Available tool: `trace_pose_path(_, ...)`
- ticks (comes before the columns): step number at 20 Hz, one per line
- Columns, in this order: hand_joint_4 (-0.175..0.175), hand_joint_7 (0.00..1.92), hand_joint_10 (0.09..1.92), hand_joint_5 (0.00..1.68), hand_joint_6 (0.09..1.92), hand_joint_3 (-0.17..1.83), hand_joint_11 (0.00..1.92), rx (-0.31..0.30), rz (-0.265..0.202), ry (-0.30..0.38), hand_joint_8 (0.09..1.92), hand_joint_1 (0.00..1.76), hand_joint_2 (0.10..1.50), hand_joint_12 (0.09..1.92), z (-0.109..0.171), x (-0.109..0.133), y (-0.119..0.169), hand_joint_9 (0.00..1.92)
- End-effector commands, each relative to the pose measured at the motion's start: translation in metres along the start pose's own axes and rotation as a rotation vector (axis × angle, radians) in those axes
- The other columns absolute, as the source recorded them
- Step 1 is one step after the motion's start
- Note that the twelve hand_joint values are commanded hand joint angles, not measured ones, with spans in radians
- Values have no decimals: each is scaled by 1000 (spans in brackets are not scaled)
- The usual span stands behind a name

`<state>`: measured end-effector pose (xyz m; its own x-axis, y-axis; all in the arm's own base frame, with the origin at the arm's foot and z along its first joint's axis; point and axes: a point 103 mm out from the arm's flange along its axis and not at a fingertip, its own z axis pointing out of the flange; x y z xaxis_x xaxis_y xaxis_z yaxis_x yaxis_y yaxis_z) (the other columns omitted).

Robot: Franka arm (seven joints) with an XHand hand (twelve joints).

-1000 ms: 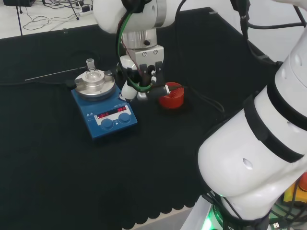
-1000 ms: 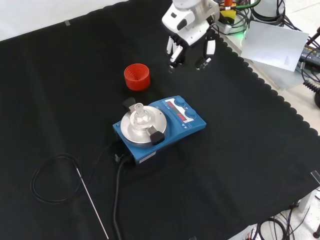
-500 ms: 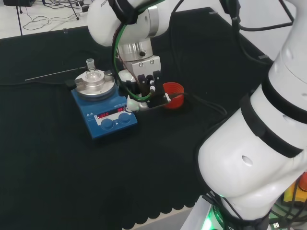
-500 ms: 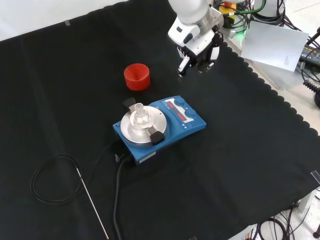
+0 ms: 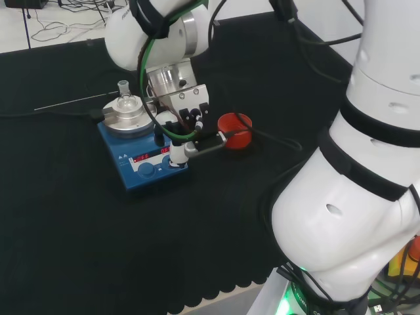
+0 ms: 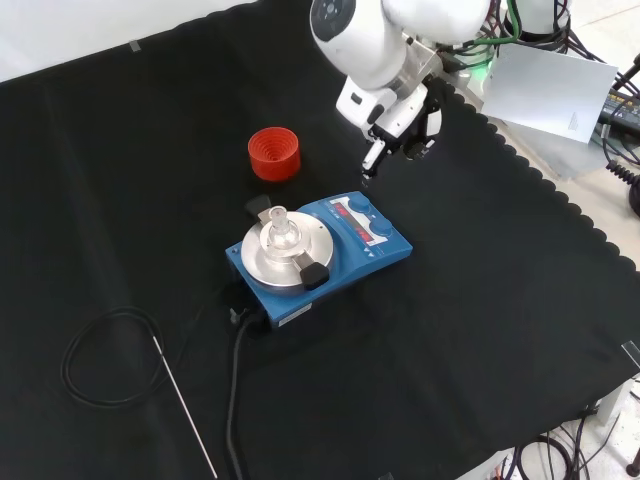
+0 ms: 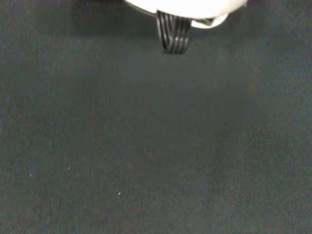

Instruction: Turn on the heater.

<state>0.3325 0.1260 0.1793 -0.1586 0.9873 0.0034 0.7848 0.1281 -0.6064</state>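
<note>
Hand (image 6: pixel 398 128) of mine hangs with curled fingers holding nothing, one fingertip reaching toward the flat blue heater (image 6: pixel 345 245) at about seven o'clock in my front view, mid-bench (image 6: pixel 480 330).

The hand (image 5: pixel 186 128) is short of the heater's (image 5: pixel 134 167) right knob; there is no contact.

In the front view the heater (image 6: pixel 320 250) sits mid-cloth (image 6: pixel 500 330), with a small flask (image 6: pixel 277 226) on its round plate (image 6: pixel 282 255). The ribbed ring stand (image 6: pixel 274 153) lies behind the heater and slightly to its left, apart from it, and the hand (image 6: pixel 390 140) hangs behind the heater's control end. A cable (image 6: pixel 100 355) and thin rod (image 6: pixel 185 405) lie on the cloth left of and in front of the heater.
</note>
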Motion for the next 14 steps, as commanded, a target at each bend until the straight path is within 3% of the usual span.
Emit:
trace_pose_path(1, -56, 1531, 1472, 190, 587, 932, 1250, 79, -36, -26, 1595, 1399, 734, 1337, 6, 12, 4, 1630)
trace_pose_path(5, -47, 1532, 1472, 207, 449, 944, 1249, 95, -48, -28, 1595, 1401, 729, 1340, 10, 17, 6, 1631)
trace_pose_path(7, -45, 1533, 1472, 216, 413, 946, 1249, 105, -46, -35, 1595, 1401, 728, 1340, 10, 30, 6, 1631)
trace_pose_path(14, -42, 1534, 1468, 210, 329, 956, 1250, 139, -62, -60, 1593, 1402, 725, 1341, 22, 27, 14, 1632)
